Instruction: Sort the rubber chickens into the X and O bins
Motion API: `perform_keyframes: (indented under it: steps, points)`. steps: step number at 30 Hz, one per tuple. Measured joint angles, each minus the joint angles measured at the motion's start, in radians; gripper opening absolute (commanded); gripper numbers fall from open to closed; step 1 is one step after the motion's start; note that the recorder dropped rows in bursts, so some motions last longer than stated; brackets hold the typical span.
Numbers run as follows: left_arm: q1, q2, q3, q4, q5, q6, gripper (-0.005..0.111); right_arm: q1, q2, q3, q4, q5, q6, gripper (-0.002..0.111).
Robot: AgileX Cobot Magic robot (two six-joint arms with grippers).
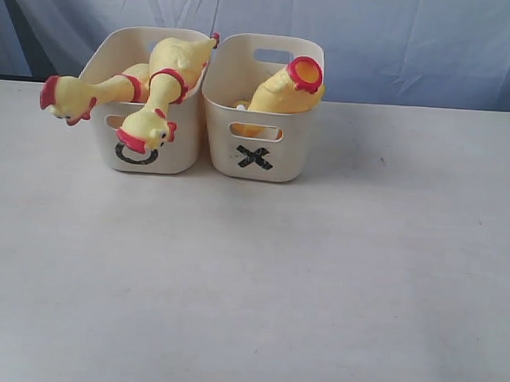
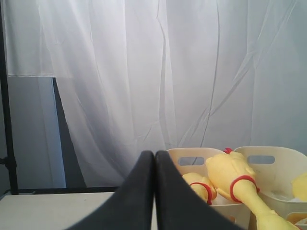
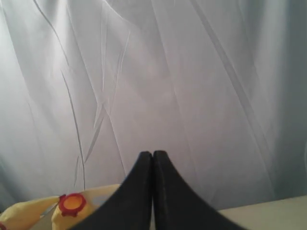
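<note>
White curtain backs the desk. We read the left gripper and the right gripper as pressed together, holding nothing. O bin: first chicken hangs its head over the left rim, second chicken over the front rim. X bin, just beside, holds the headless chicken. Wide bare desk lies in front.

It looks like a staged lab set. A pale table meets a white draped curtain hanging beyond the jaws, a black stand at its edge.
</note>
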Motion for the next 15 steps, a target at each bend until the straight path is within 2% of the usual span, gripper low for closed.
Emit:
perform_keyframes:
  steps: [15]
  points:
    - [0.000, -0.344, 0.116, 0.039, -0.011, 0.000, 0.000, 0.000, 0.000, 0.118, 0.000, -0.004, 0.000, -0.001]
